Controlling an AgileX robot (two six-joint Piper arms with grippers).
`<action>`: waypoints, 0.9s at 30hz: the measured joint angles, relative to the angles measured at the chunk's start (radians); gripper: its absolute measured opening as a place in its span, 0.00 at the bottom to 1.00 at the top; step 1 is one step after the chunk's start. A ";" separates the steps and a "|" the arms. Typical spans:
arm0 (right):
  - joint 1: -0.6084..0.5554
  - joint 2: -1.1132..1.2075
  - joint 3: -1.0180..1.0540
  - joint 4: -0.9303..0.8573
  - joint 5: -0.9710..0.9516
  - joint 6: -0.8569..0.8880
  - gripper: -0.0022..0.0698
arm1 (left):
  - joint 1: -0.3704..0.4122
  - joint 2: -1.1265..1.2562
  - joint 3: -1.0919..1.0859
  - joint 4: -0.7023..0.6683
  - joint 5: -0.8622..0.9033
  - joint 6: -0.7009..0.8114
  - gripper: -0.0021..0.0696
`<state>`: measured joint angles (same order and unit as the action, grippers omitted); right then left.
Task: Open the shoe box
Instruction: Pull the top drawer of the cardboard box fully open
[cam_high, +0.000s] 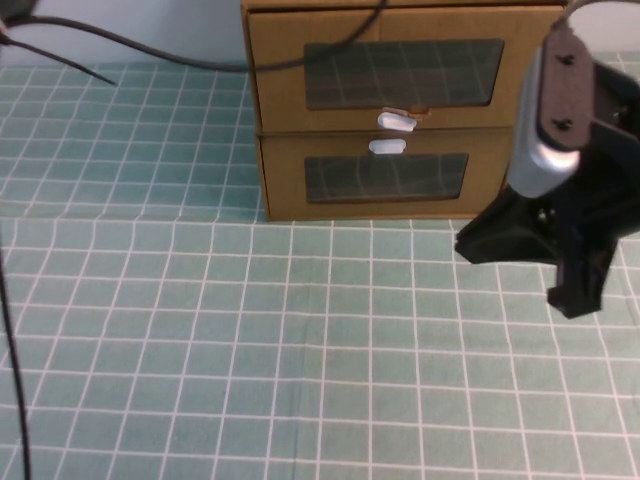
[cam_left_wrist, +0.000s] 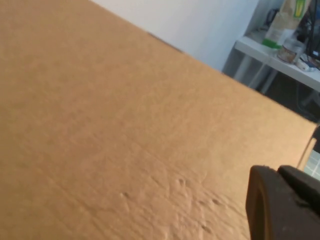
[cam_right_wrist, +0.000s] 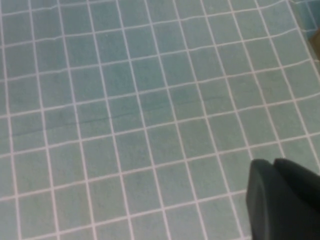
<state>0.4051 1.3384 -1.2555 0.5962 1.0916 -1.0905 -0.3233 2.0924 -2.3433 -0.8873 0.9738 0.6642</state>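
1. Found the brown cardboard shoe box (cam_high: 400, 110), built as two stacked drawers, at 12 o'clock on the green cloth with white grid lines (cam_high: 300, 350); both drawer fronts sat shut
2. Noted a dark window in each drawer front, plus an upper white pull tab (cam_high: 397, 122) and a lower white pull tab (cam_high: 387, 147), one just above the other at the seam between the drawers
3. Saw the black right arm with its silver-grey wrist camera (cam_high: 570, 200) at 3 o'clock, raised over the cloth, toward 4 o'clock from the box and apart from it
4. Read the right gripper (cam_right_wrist: 274, 172) as pinched fully together on nothing, with only bare cloth beneath it
5. Caught the left gripper (cam_left_wrist: 277, 175) only in its own wrist view, close over a plain cardboard face of the box, fingers pressed together and holding nothing; could not tell whether it touched the cardboard
6. Traced a thin black cable (cam_high: 150, 50) from 10 o'clock across the box top
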 joint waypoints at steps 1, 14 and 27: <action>0.000 0.011 0.000 0.018 0.000 0.000 0.01 | -0.007 0.017 -0.013 0.001 0.000 -0.008 0.02; 0.002 0.055 0.000 -0.038 -0.063 -0.030 0.01 | -0.044 0.073 -0.034 0.247 -0.007 -0.186 0.02; 0.002 0.065 -0.109 -1.022 -0.228 0.484 0.01 | -0.044 0.073 -0.043 0.263 0.017 -0.227 0.02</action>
<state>0.4070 1.4031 -1.3644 -0.4259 0.8637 -0.6061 -0.3671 2.1658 -2.3864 -0.6242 0.9907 0.4376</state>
